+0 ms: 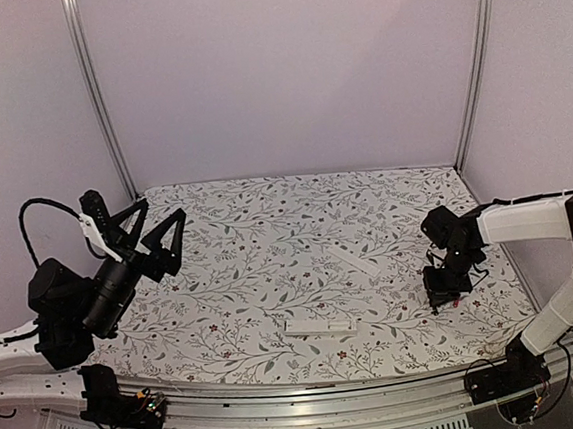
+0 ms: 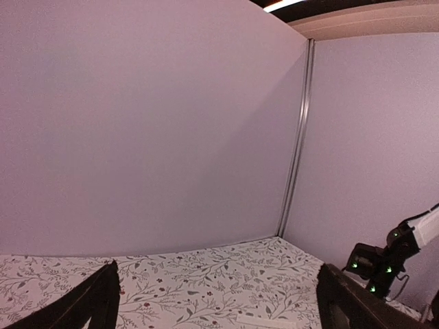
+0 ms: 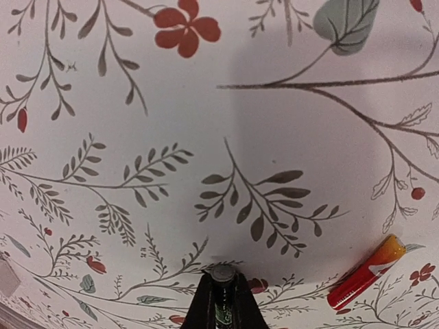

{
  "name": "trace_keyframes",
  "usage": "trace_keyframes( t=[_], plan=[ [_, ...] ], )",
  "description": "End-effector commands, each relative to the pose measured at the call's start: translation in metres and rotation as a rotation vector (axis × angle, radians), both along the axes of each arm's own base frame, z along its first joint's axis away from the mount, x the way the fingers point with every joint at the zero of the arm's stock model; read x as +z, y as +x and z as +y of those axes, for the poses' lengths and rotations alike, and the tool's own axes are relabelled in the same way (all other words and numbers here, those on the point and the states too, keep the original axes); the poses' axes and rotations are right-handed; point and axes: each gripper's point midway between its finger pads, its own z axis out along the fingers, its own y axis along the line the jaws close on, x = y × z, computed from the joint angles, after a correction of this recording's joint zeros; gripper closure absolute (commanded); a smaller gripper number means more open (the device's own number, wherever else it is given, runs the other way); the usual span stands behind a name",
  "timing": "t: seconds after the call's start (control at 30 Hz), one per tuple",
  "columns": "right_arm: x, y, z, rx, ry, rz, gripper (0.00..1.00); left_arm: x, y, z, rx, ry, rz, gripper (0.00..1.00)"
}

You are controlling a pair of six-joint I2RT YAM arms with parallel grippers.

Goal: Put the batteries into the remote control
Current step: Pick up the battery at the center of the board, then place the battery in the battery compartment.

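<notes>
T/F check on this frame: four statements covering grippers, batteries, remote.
1. Right gripper is shut on the black battery. True.
2. Red battery sits in the remote. False: it lies on the table beside the right gripper.
3. Left gripper is open, raised off the table. True.
4. Left gripper holds the remote. False: the remote lies on the table, untouched.

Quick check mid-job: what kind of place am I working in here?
Probably an enclosed robot test booth: plain walls, aluminium posts, floral-covered table, left arm and right arm.
</notes>
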Motion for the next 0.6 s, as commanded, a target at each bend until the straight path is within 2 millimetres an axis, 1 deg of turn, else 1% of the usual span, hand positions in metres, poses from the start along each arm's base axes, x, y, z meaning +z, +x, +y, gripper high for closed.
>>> trace_keyframes(
  t=[0.0,0.07,0.13,0.2,0.27,0.33,0.37,0.4,0.47,0.5,0.53,0.57],
  plan=[
    [0.013,0.016,0.027,0.116,0.084,-0.030,1.00,-0.005,0.002,0.001,0.003,0.016,0.008,0.00],
    [0.035,0.030,0.056,0.249,0.138,-0.107,1.00,-0.012,0.004,-0.001,0.007,0.050,0.019,0.00],
    [0.060,0.039,0.091,0.409,0.196,-0.194,1.00,-0.027,0.008,-0.007,0.012,0.122,0.055,0.00],
    [0.081,0.037,0.132,0.579,0.263,-0.273,1.00,-0.052,0.011,-0.018,-0.010,0.235,0.117,0.00],
    [0.097,0.028,0.172,0.768,0.330,-0.360,1.00,-0.084,0.005,-0.037,-0.099,0.397,0.163,0.00],
    [0.103,0.014,0.201,0.925,0.379,-0.414,1.00,-0.113,-0.008,-0.060,-0.238,0.579,0.185,0.00],
    [0.105,0.006,0.213,1.010,0.389,-0.438,1.00,-0.127,-0.015,-0.069,-0.304,0.665,0.200,0.00],
    [0.102,0.004,0.220,1.051,0.392,-0.441,1.00,-0.145,-0.019,-0.074,-0.349,0.757,0.229,0.00],
    [0.097,0.002,0.231,1.119,0.399,-0.443,1.00,-0.174,-0.022,-0.080,-0.401,0.918,0.262,0.00],
    [0.090,0.001,0.235,1.152,0.396,-0.437,1.00,-0.180,-0.022,-0.081,-0.416,0.966,0.255,0.00],
    [0.087,0.000,0.239,1.181,0.396,-0.440,1.00,-0.191,-0.023,-0.082,-0.431,1.024,0.258,0.00],
    [0.082,-0.002,0.243,1.208,0.396,-0.440,1.00,-0.195,-0.023,-0.083,-0.443,1.052,0.247,0.00]
  ],
)
